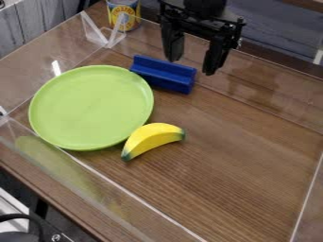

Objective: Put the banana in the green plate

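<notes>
The banana [151, 140] lies flat on the wooden table [240, 151], just off the lower right rim of the green plate [89, 106], close to it though whether they touch cannot be told; its dark tips point down-left and right. The plate is empty and sits toward the left side of the table. Beyond the plate's upper right edge a blue block [164, 75] rests, well apart from the banana. Above and just right of the block hangs the gripper [195, 49], black, pointing down, its jaws spread wide with nothing between them. To the right of the banana and in front of it the wood is bare, giving open room on those sides. A low clear wall [76, 180] edges the table, running close along the plate's left and near sides and on round the front corner. A yellow container [121, 14] stands at the back, behind the wall's far corner.
</notes>
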Controlling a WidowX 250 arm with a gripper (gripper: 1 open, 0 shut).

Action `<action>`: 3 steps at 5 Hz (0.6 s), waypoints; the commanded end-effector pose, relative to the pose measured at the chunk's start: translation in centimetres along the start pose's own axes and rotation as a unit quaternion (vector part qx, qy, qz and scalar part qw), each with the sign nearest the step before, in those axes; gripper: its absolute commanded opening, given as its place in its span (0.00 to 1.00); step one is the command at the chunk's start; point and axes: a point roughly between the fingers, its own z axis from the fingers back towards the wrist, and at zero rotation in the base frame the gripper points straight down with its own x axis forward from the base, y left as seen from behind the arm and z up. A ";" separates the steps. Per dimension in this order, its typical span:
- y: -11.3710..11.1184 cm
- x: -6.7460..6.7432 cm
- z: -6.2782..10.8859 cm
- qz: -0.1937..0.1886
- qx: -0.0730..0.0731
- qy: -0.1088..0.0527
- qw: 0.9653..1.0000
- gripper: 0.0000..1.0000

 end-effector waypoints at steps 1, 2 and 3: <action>-0.9 -0.2 -0.9 -0.030 0.002 0.007 1.000 1.00; -2.0 -0.6 -1.6 -0.091 0.006 0.011 0.996 1.00; -2.9 -1.4 -2.1 -0.182 0.011 0.006 0.983 1.00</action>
